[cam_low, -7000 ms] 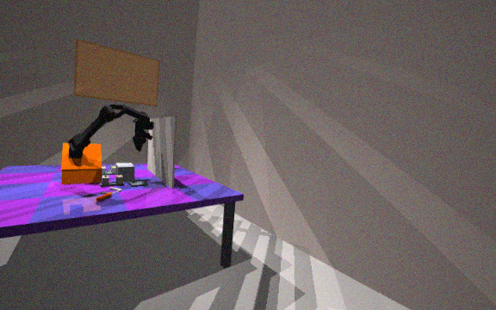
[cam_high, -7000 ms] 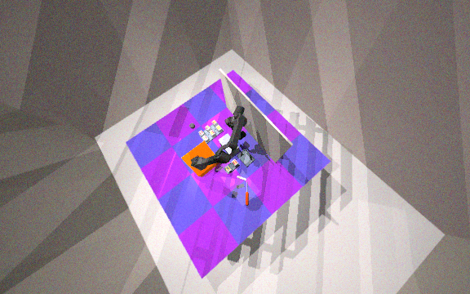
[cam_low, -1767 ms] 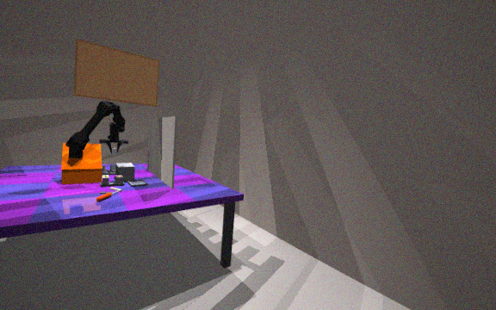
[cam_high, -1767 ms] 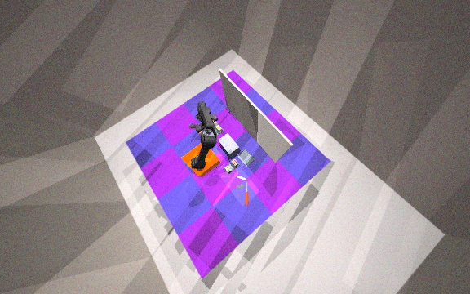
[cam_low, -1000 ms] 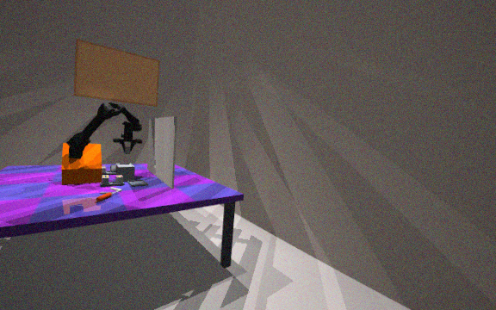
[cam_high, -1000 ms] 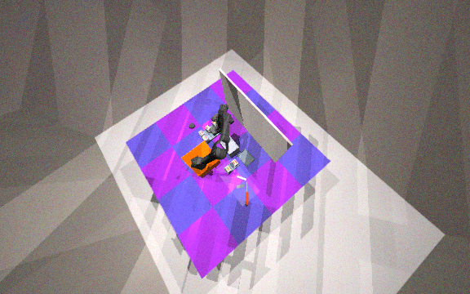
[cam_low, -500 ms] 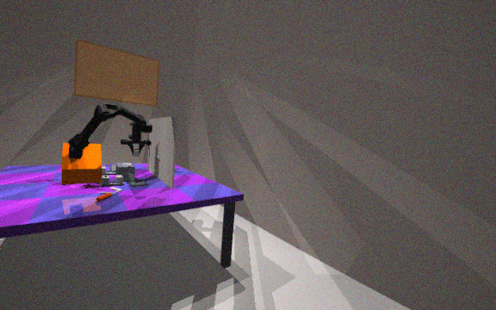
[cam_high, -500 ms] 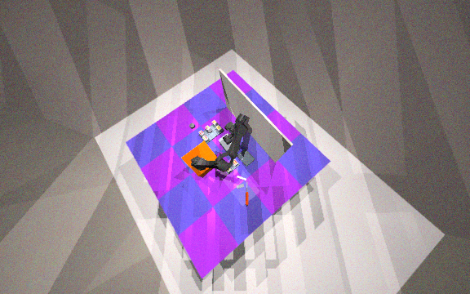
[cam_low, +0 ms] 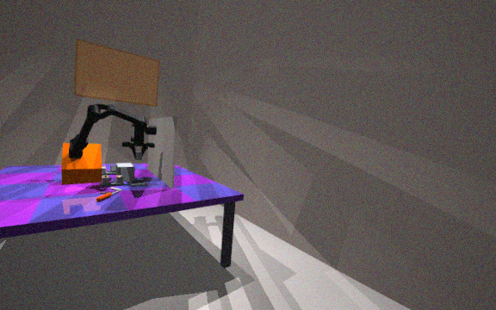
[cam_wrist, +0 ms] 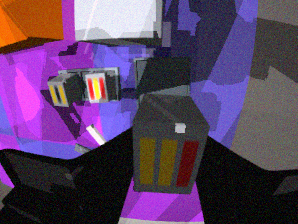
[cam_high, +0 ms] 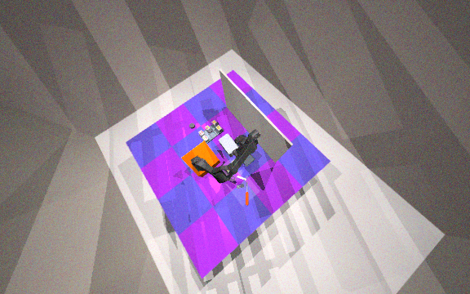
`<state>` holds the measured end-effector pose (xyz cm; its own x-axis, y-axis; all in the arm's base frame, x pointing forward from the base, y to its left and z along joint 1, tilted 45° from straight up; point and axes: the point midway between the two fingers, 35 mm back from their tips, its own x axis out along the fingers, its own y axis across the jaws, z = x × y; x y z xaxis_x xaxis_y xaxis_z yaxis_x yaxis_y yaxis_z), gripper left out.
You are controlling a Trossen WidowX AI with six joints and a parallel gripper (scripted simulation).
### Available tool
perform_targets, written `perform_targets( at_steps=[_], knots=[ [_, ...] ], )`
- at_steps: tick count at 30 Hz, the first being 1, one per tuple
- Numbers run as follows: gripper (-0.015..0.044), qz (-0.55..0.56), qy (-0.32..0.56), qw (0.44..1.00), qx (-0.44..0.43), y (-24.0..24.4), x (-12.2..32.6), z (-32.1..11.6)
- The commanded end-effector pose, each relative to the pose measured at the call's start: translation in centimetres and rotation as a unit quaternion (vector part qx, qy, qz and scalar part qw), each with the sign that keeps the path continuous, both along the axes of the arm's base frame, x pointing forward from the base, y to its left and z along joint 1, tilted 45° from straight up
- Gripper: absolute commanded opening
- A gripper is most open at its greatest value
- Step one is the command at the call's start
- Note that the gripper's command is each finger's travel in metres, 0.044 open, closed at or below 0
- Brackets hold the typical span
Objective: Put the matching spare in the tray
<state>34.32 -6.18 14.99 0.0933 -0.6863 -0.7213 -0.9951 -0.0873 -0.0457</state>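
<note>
The claw [cam_high: 254, 136] [cam_low: 139, 156] [cam_wrist: 165, 131] grips a grey block [cam_wrist: 167, 150] striped yellow, yellow, red, held above the table [cam_high: 235, 229] [cam_low: 205, 199] near the flat tray [cam_wrist: 180, 90]. It looks stiff, light and perhaps slick; its plain opposite sides seem the best hold.

I seem to be at a workbench setup in a bare room, perhaps a lab or workshop: my arm stands on an orange block [cam_high: 210, 152] [cam_low: 81, 176] on a checkered tabletop [cam_high: 194, 253] [cam_low: 213, 195], with an orange-handled tool [cam_high: 246, 198] [cam_low: 104, 196] and small stripe-coded blocks [cam_wrist: 96, 87] around. A plain brown panel [cam_low: 116, 72] hangs behind.
</note>
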Motion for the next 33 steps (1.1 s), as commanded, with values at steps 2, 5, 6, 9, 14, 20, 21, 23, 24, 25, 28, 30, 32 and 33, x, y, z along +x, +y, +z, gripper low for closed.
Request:
perform_targets(
  at_steps=[2, 5, 6, 9, 14, 20, 21, 23, 24, 25, 28, 30, 32, 33],
  knots=[
    [0.0000, 0.003, -0.001, 1.000, -0.007, -0.8, -0.1, 1.1],
    [0.0000, 0.003, -0.001, 1.000, -0.006, -0.9, -0.1, 1.1],
    [0.0000, 0.003, -0.001, 1.000, -0.006, -0.9, -0.1, 1.0],
    [0.0000, 0.003, -0.001, 1.000, -0.006, -1.1, 0.0, 0.7],
    [0.0000, 0.003, -0.001, 1.000, -0.005, -1.4, 0.2, 0.3],
    [0.0000, 0.002, -0.001, 1.000, -0.005, -1.8, 0.4, -0.1],
    [0.0000, 0.002, -0.001, 1.000, -0.005, -1.9, 0.4, -0.2],
    [0.0000, 0.002, -0.001, 1.000, -0.004, -2.1, 0.5, -0.4],
    [0.0000, 0.002, -0.001, 1.000, -0.004, -2.1, 0.5, -0.4],
    [0.0000, 0.002, -0.001, 1.000, -0.004, -2.2, 0.5, -0.5],
    [0.0000, 0.002, -0.001, 1.000, -0.004, -2.4, 0.6, -0.8],
    [0.0000, 0.002, -0.001, 1.000, -0.004, -2.5, 0.7, -0.9],
    [0.0000, 0.002, -0.001, 1.000, -0.004, -2.7, 0.7, -1.1],
    [0.0000, 0.002, -0.001, 1.000, -0.004, -2.7, 0.8, -1.2]
  ],
)
